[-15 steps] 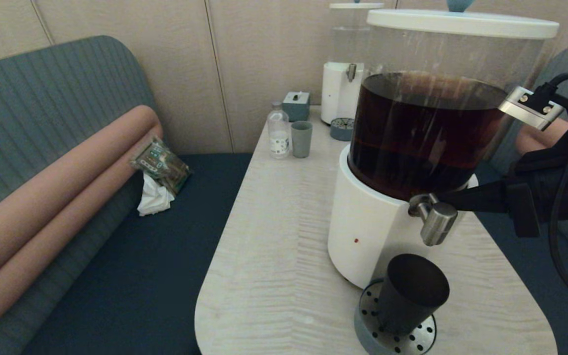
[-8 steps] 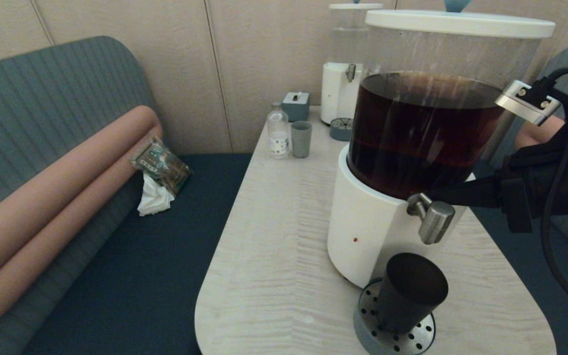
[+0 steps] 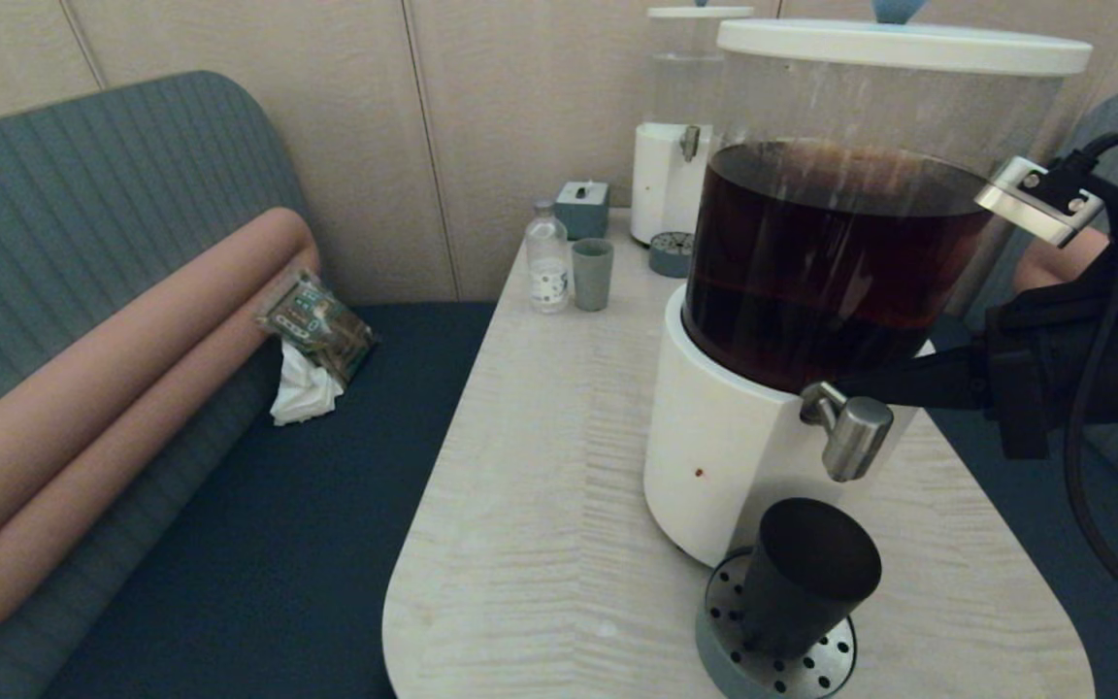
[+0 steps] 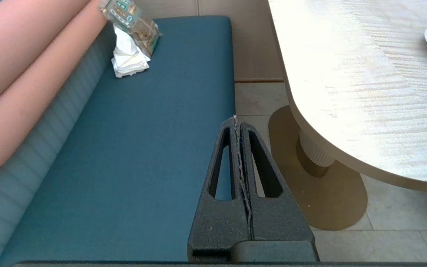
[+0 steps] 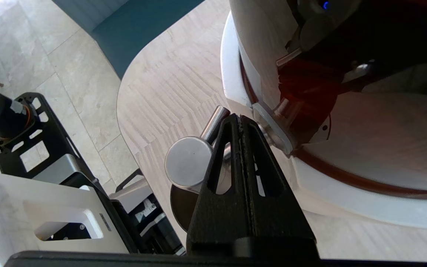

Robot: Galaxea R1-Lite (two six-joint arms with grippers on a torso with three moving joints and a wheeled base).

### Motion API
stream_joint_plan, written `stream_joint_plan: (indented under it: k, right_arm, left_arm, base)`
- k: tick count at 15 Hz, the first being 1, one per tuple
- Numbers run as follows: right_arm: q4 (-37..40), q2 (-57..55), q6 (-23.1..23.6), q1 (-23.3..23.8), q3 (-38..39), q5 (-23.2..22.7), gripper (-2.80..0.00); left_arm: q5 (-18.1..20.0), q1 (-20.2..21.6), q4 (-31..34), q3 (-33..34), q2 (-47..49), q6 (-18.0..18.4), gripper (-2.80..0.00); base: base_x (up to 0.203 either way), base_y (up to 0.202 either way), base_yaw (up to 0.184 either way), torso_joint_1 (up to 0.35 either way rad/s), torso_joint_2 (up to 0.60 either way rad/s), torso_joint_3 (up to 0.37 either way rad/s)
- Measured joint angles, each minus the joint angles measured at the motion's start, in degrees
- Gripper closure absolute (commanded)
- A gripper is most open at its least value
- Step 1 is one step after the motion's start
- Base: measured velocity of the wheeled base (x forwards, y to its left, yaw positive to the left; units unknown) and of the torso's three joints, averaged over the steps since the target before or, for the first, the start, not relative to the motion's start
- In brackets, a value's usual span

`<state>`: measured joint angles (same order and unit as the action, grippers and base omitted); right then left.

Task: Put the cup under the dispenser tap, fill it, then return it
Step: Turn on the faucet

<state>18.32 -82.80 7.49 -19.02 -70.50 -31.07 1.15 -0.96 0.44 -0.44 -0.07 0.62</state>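
Two tools are showing, and only the right tool [image 5: 240, 118] is working: its fingers are pressed together with nothing between them, and the joined tips are lying against the dispenser tap [image 3: 850, 434], right beside the tap's cylindrical knob [image 5: 188, 163] and close to the metal plate where the spout is joining the dispenser [image 3: 840, 252]. From the head view, the right tool [image 3: 836, 390] is reaching in from the robot's right, level with the seam between the dark brown liquid and the white base. Below the tap, the cup [image 3: 809, 578] is standing upright on the perforated drip tray [image 3: 726, 621] at the near end of the table [image 3: 540, 505]. Whether any liquid is running into the cup cannot be told. The left tool [image 4: 238, 126] is hanging parked off the table's edge, above the blue bench seat [image 4: 132, 148], with its fingers pressed together and holding nothing. Farther back on the table, a grey-green cup [image 3: 593, 274] is standing just beside a small bottle [image 3: 548, 258], near a smaller dispenser [image 3: 680, 146].
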Motion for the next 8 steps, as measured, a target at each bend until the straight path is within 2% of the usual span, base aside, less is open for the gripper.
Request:
stream_joint_plan:
  k: [8]
  right_arm:
    - [-0.27, -1.09, 2.64, -0.24, -0.01, -3.16, 0.00]
  left_arm:
    - [-0.02, 0.00, 0.01, 0.00, 0.00, -0.02, 0.00]
  base:
    - [0.000, 0.000, 0.000, 0.000, 0.00, 0.000]
